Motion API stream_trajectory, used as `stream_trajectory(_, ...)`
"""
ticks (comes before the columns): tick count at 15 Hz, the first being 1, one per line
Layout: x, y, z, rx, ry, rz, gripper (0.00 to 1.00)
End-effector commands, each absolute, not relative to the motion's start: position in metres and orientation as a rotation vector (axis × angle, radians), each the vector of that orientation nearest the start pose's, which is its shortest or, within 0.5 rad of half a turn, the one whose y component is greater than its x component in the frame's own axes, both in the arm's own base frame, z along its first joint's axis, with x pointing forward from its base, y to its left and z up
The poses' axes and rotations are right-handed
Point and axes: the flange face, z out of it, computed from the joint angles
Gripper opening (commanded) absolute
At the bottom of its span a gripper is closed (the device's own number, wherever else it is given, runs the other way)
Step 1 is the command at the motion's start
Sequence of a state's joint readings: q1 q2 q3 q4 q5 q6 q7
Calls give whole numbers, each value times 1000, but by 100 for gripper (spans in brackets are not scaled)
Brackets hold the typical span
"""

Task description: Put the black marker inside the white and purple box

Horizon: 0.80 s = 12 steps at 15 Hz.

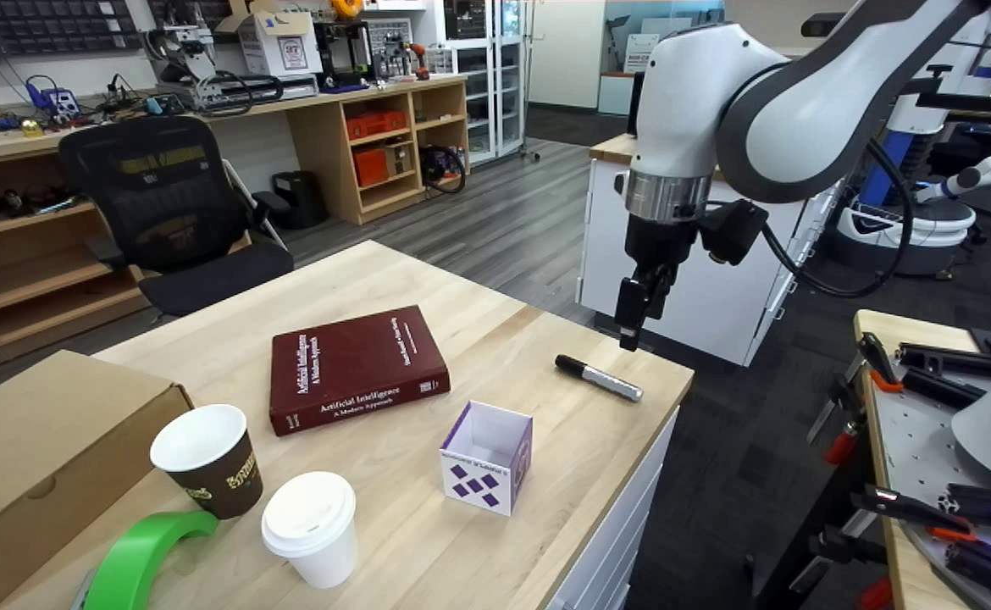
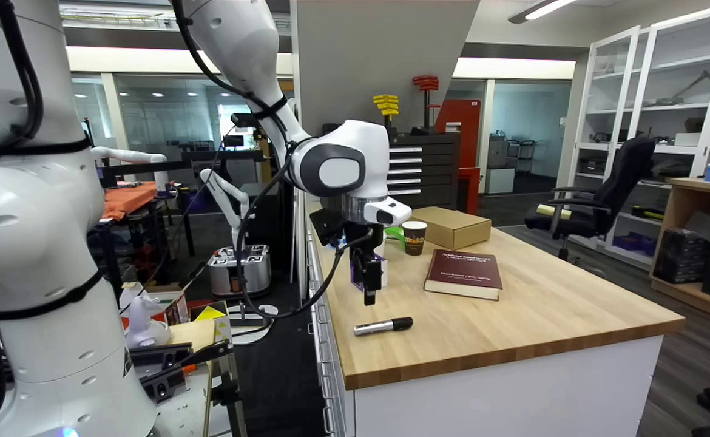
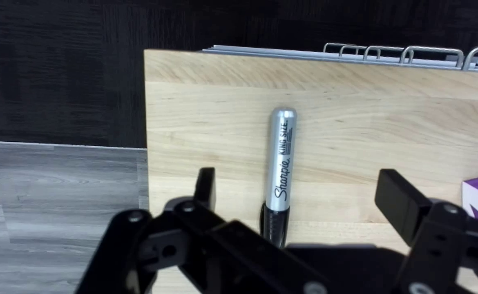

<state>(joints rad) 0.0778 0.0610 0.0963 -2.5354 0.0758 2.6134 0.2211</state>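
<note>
Ideally, the gripper (image 3: 296,191), jaws spread above the black marker (image 3: 280,171), should descend vertically, straddle it evenly, then close squarely across its middle.

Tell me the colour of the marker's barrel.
The marker's barrel is silver, printed in black; it shows best in the wrist view.

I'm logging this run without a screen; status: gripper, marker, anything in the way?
Gripper open, above the table. Marker lying on it, not yet grasped. Purple box standing open-topped. Nothing seen between gripper and marker.
</note>
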Motion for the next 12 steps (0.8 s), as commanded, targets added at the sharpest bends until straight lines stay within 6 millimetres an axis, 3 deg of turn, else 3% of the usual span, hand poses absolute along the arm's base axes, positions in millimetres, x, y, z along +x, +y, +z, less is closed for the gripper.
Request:
stream_trajectory(1,457,88,240,-3074,216,-31,100)
stream_trajectory(12,466,99,202,-3107,222,50,100)
